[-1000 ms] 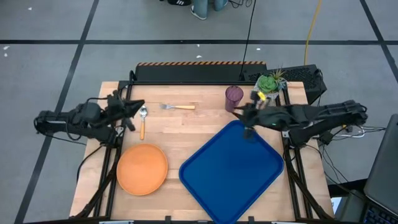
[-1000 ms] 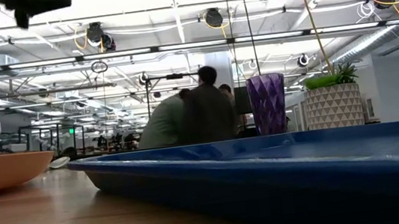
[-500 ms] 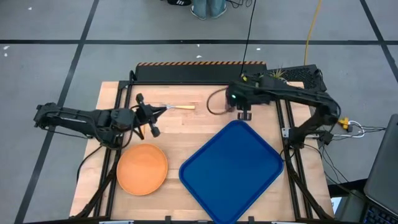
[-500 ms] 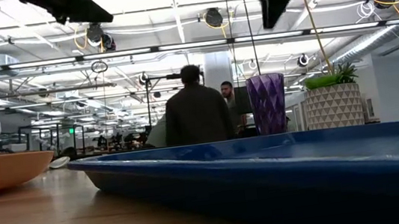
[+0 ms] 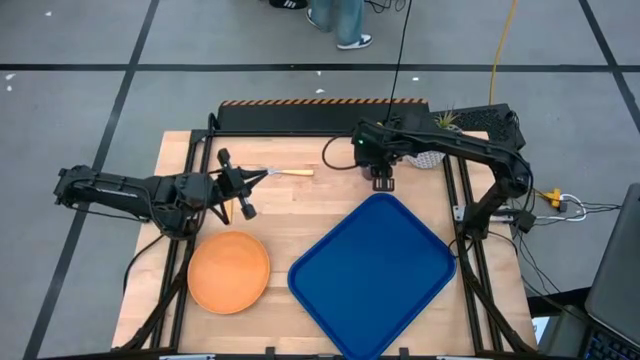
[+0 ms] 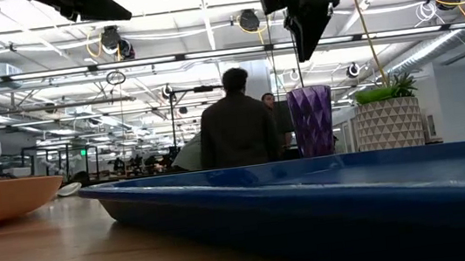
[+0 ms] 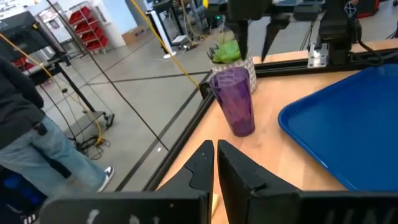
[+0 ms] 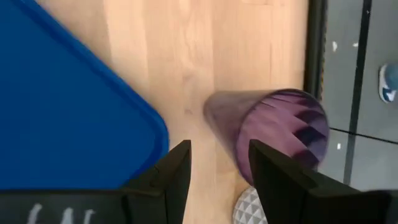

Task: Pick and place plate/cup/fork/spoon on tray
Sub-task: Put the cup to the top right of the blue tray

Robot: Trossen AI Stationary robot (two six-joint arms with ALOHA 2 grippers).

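The purple cup (image 6: 311,121) stands upright on the wood table near its far edge, also in the left wrist view (image 7: 235,102) and the right wrist view (image 8: 267,134). My right gripper (image 6: 304,48) hangs open just above it, fingers pointing down, touching nothing; in the high view (image 5: 381,172) it hides the cup. My left gripper (image 5: 243,190) is shut and held above the table's left part, fingers toward the cup (image 7: 215,152). The fork (image 5: 285,172) lies flat near the far edge. The orange plate (image 5: 228,272) and blue tray (image 5: 372,275) lie flat. The spoon is partly hidden.
A white pot with a green plant (image 6: 388,123) stands close to the right of the cup, near the table's far right corner. The tray's far corner (image 8: 155,124) lies near the cup. People stand in the room beyond the table (image 6: 236,121).
My right gripper has swung from above the tray's far corner toward the far edge and come down over the cup, staying open. My left gripper has gone toward the table's right, over where the spoon lay, then kept still. The tableware has not moved.
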